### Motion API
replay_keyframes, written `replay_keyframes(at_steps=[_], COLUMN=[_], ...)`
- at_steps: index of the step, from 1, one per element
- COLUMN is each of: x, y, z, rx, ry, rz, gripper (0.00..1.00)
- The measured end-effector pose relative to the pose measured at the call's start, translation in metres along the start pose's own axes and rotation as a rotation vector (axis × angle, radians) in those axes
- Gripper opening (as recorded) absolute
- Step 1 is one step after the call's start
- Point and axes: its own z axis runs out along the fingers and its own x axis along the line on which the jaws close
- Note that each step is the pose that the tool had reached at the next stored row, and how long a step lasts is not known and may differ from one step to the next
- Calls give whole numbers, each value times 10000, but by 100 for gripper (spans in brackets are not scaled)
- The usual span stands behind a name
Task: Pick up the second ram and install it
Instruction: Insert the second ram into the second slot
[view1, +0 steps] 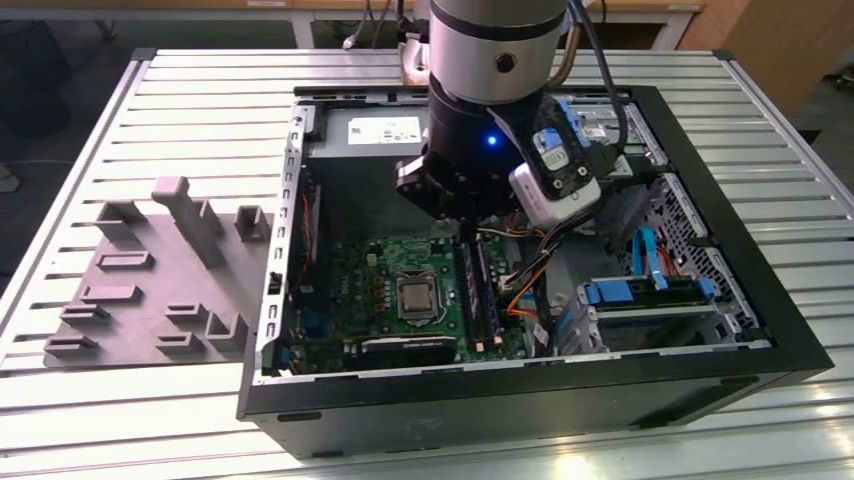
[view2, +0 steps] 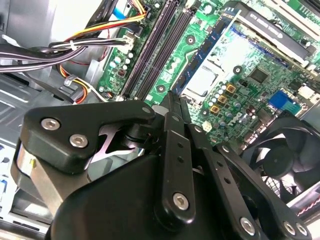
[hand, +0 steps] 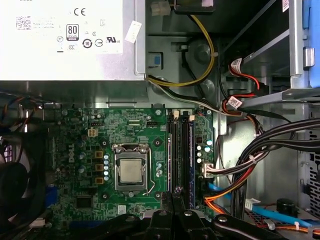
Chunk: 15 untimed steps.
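Bluish-green along its thin edge, the second ram is held in the gripper above the black memory slots on the motherboard, beside the processor socket. The gripper hovers just above the slots, jaws drawn together (the ram between them). The open computer case rests on a ribbed metal table, grey fixture blocks beside it.
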Motion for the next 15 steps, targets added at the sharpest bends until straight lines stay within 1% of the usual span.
replay_keyframes(at_steps=[10, 15], x=[-20, -23], y=[0, -1], z=[41, 78], rx=[-22, -35], ry=[1, 0], rz=[2, 11], gripper=[11, 11])
